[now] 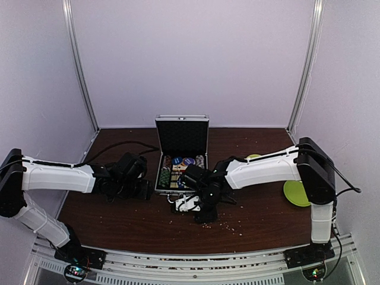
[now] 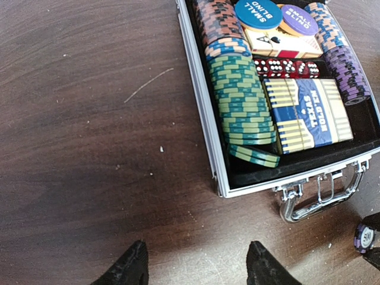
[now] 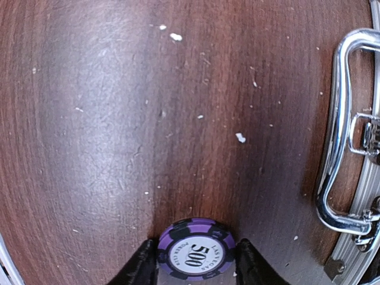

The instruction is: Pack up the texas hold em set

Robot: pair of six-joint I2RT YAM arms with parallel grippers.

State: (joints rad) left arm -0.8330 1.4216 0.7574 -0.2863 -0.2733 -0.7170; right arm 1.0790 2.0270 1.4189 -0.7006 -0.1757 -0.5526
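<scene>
— Where does the case sit?
— The case (image 1: pixel 181 136) stands open in the middle of the tabletop (image 1: pixel 119 219), nearer the far edge. Its lid is upright and its handle (image 2: pixel 317 199) faces the near edge.

— And what lies inside?
— A row of green chips (image 2: pixel 243 95) runs along the left wall, with two chips tipped askew at the row's near end. A purple row (image 2: pixel 347 71) runs along the right wall. The card box (image 2: pixel 309 113) lies between them, and the red dice (image 2: pixel 285 67) sit just beyond it. Two round discs (image 2: pixel 258 13) marked "small blind" lie at the far end.

— What is the right arm doing?
— The right gripper (image 3: pixel 196 261) is down at the tabletop just in front of the handle. Its fingers press the opposite edges of a purple chip (image 3: pixel 196 246) marked 500. The views do not show whether the chip is off the wood.

— And the left?
— The left gripper (image 2: pixel 196 267) hangs over bare wood by the case's near left corner, jaws apart.

— Anything else on the tabletop?
— A green plate (image 1: pixel 295 193) lies by the right edge, well apart from the case, and pale crumbs (image 3: pixel 240 138) are scattered toward the near edge.
</scene>
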